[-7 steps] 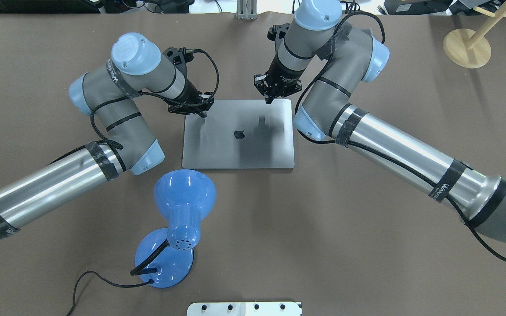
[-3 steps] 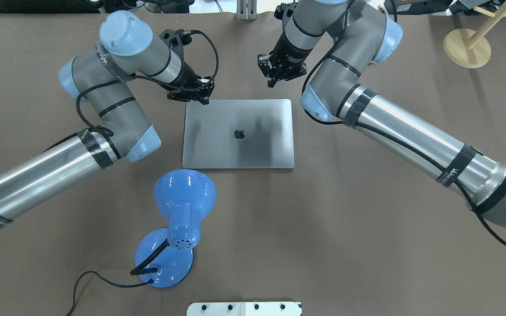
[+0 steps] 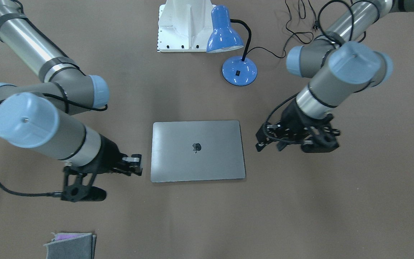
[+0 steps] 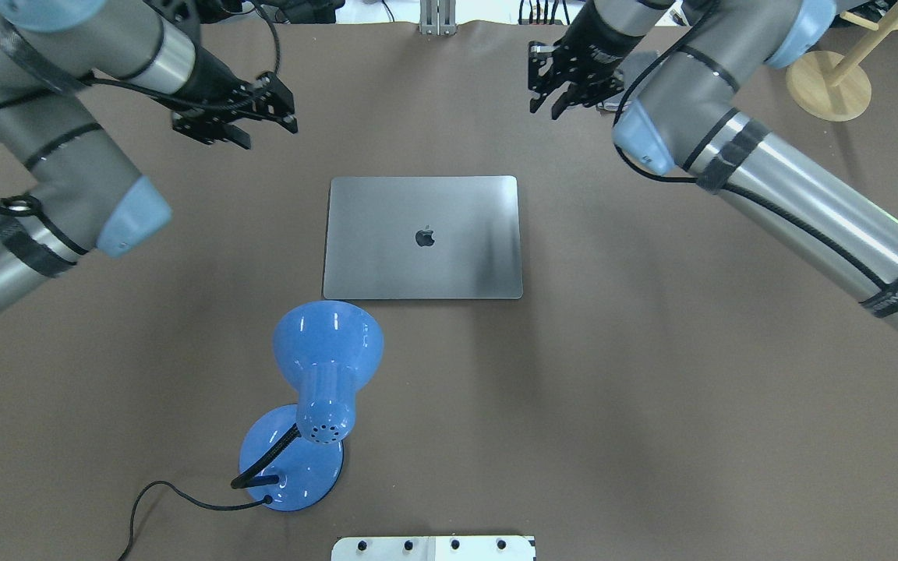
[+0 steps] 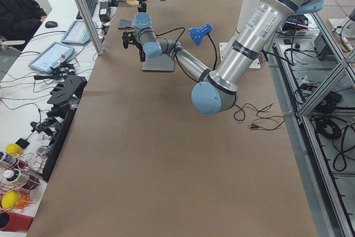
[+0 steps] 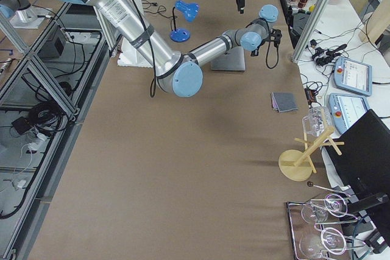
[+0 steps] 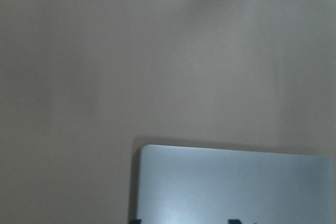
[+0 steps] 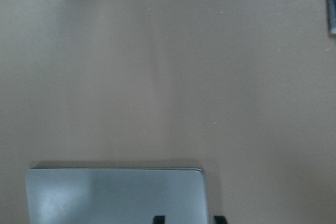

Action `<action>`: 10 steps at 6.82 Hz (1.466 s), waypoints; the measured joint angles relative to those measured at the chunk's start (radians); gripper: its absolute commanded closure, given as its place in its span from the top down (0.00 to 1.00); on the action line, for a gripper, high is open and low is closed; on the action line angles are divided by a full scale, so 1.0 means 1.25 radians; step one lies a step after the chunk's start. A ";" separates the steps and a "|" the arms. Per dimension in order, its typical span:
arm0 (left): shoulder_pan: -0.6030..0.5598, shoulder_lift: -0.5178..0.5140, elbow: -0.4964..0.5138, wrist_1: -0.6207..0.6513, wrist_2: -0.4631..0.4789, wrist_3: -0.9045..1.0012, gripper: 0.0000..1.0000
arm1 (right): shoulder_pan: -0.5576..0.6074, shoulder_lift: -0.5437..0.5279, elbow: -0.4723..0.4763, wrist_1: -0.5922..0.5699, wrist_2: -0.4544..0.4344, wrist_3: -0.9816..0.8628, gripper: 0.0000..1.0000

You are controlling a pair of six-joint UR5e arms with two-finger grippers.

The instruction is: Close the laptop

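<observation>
The space-grey laptop (image 4: 422, 237) is seen lying shut, logo up, at the centre of the brown surface (image 4: 652, 351) in the overhead view. The left tool (image 4: 258, 125), at upper left, and the right tool (image 4: 546, 109), at upper right, are held apart from it, each with fingers spread. A blue desk lamp (image 4: 324, 366) is stood just below the laptop's lower left corner.
</observation>
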 measured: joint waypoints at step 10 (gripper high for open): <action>-0.402 0.439 -0.084 0.319 -0.060 0.721 0.99 | 0.472 -0.478 0.148 -0.404 -0.010 -0.943 1.00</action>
